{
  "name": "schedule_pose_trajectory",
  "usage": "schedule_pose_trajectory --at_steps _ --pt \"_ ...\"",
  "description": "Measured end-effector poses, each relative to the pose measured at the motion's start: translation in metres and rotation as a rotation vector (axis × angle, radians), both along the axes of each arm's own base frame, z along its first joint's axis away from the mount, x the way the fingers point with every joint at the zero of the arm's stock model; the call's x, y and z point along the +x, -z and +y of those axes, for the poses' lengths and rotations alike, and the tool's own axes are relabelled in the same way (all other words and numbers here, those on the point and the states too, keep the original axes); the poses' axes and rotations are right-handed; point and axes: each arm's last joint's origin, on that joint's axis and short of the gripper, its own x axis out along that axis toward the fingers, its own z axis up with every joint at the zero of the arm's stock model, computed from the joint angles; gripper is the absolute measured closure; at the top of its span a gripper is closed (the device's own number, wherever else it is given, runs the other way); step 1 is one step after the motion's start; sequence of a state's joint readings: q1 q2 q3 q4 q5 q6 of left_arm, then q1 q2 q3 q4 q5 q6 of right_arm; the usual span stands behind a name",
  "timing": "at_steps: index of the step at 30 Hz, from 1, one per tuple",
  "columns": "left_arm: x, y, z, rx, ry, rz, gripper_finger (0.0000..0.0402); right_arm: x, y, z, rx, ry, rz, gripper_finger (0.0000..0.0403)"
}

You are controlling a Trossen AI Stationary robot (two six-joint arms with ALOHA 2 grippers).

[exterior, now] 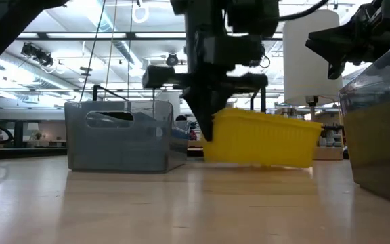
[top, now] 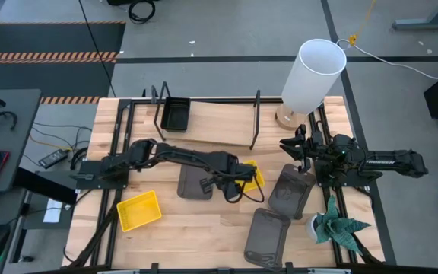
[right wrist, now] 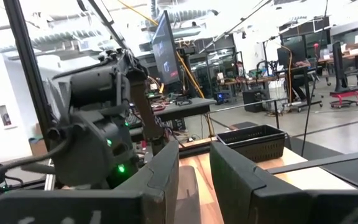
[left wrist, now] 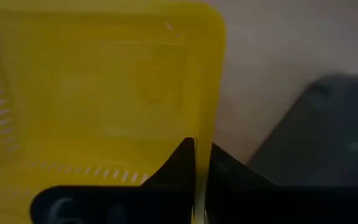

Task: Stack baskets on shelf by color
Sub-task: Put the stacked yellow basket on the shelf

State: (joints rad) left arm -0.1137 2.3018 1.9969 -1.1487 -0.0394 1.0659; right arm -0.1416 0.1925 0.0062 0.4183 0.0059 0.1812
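My left gripper [top: 243, 180] reaches to the table's middle and is shut on a yellow basket [top: 255, 173], which in the low view [exterior: 263, 139] shows right of the gripper [exterior: 205, 129]. A second yellow basket [top: 139, 211] lies flat near the table's left front. A black basket [top: 176, 116] sits on the shelf [top: 219, 125] at its left end. Three dark grey baskets [top: 195, 184] [top: 291, 190] [top: 267, 236] stand open side up on the tabletop. My right gripper [top: 289, 146] hovers over the table's right side, slightly open and holding nothing [right wrist: 194, 155]. My left gripper pinches the yellow basket's side wall [left wrist: 199, 127] near a rounded corner, one finger [left wrist: 176, 165] inside the basket and one [left wrist: 229, 165] outside. The fingers come from above, pointing down. The basket stays open side up just over the tabletop; whether it is lifted clear, I cannot tell.
A tall white cylinder lamp [top: 314, 72] stands at the table's far right, beside the shelf's right end. A small potted plant [top: 337, 224] sits at the right front. The shelf board right of the black basket is bare. Black wire end frames [top: 255, 118] stand up from the shelf.
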Motion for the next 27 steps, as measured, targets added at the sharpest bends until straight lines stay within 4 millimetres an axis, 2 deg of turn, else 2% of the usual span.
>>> schedule_pose_trajectory --at_steps 6,14,20,27 --pt "-0.014 -0.039 -0.006 -0.045 -0.197 -0.021 0.0388 0.000 -0.001 0.000 -0.002 -0.003 -0.011 0.0306" --pt "-0.040 -0.094 0.015 -0.135 -0.457 -0.064 0.0388 0.000 -0.001 0.000 -0.002 0.001 -0.010 0.0306" --pt "-0.052 -0.108 0.055 -0.134 -0.628 -0.049 0.0388 0.000 -0.001 0.000 -0.002 0.000 -0.010 0.0306" --pt "-0.061 -0.108 0.121 -0.086 -0.805 -0.046 0.0388 0.000 -0.001 0.000 -0.002 0.000 -0.010 0.0306"
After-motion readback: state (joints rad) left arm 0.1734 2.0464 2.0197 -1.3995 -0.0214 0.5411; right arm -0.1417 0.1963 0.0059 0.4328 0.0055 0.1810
